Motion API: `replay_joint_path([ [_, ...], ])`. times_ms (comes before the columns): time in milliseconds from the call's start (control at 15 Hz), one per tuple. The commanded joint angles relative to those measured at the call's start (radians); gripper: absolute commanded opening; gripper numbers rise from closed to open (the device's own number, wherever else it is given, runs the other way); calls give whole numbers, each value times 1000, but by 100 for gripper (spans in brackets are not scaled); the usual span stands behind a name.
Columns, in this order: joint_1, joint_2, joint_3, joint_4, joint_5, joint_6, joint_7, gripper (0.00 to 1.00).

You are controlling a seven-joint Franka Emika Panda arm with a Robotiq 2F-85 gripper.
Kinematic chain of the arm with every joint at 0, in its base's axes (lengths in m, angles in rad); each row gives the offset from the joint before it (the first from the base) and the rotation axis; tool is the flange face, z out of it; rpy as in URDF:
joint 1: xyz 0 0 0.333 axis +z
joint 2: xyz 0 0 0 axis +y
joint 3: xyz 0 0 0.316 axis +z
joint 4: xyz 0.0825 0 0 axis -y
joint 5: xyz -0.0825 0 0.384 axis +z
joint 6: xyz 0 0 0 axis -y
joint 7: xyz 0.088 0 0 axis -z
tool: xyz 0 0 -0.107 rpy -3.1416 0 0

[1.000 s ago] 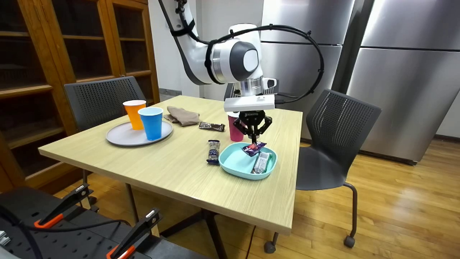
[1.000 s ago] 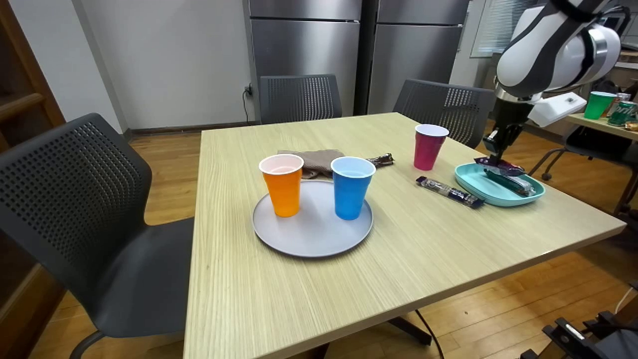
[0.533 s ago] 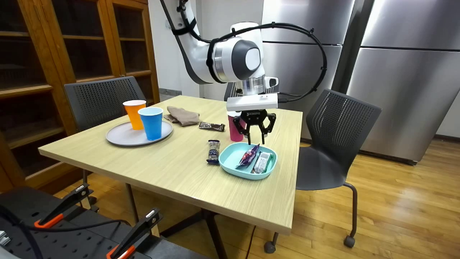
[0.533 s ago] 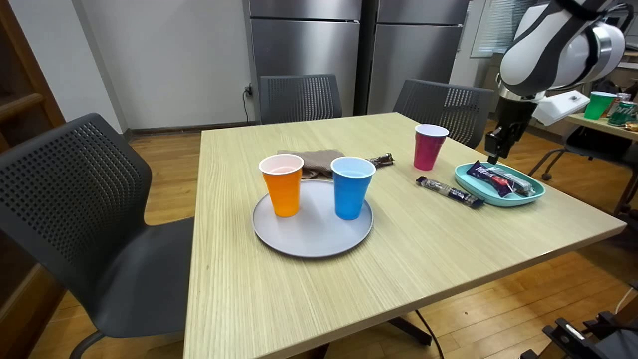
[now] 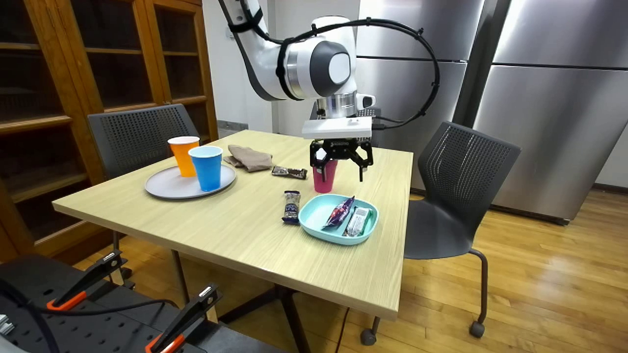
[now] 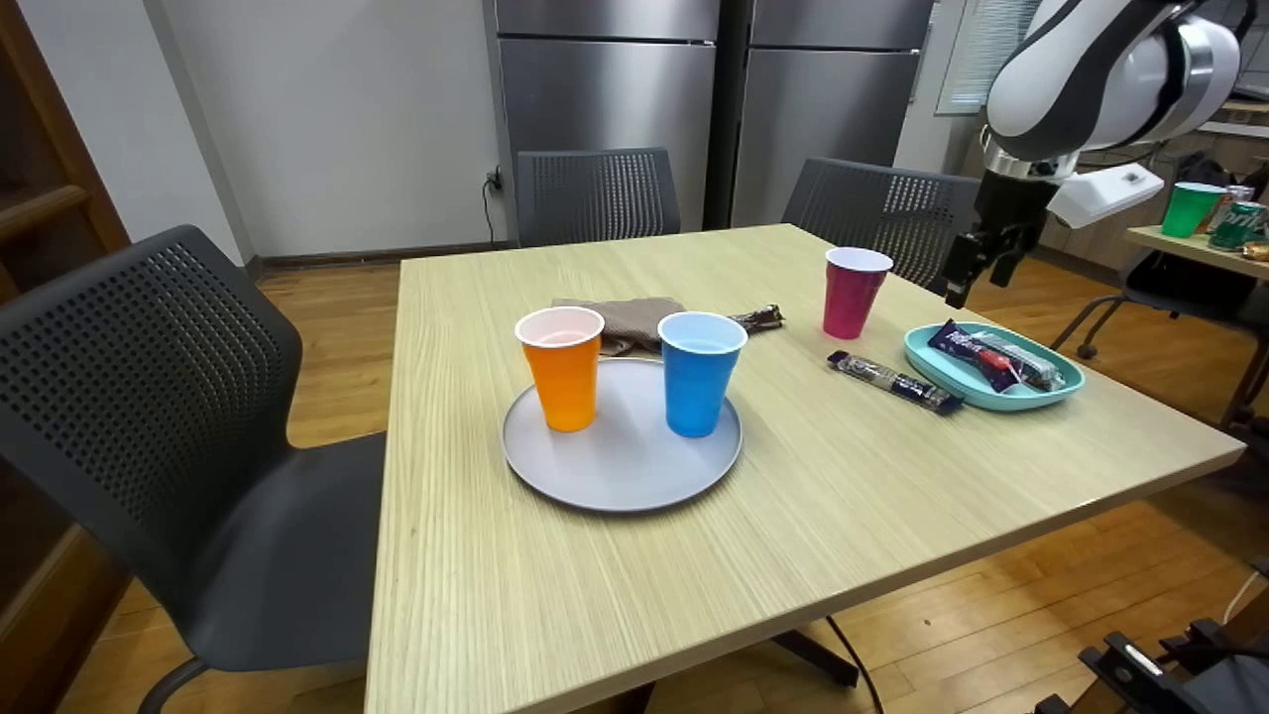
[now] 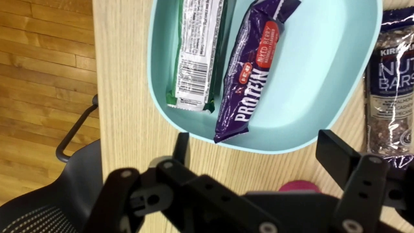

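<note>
Purple protein bar (image 7: 250, 69) lies in the turquoise tray (image 7: 304, 94), its far end reaching the rim; the tool (image 5: 342, 179) hangs above that far side, fingers wide apart. White letters say PROTEIN, a red oval H-E-B, a red label MIXED BERRY NATURALLY FLAVORED. To its right, a green-and-white bar (image 7: 197, 55) shows a barcode and print too small to read. Left of the tray, a packet (image 7: 391, 87) on the bench (image 5: 245, 211) reads NUT BARS, its brand partly cut off. A pink cup (image 6: 855, 297) stands beyond; farther left, a gray plate (image 6: 620, 481) carries a blue cup (image 6: 699, 387) and an orange cup (image 6: 565, 387).
</note>
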Motion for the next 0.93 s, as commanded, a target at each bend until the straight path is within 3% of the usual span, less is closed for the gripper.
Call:
replay_joint_path([
  [0, -30, -47, 58, -37, 26, -64, -68, 100],
  [267, -15, -40, 72, -31, 34, -103, -69, 100],
  [867, 1, -4, 55, -12, 17, -72, -42, 100],
])
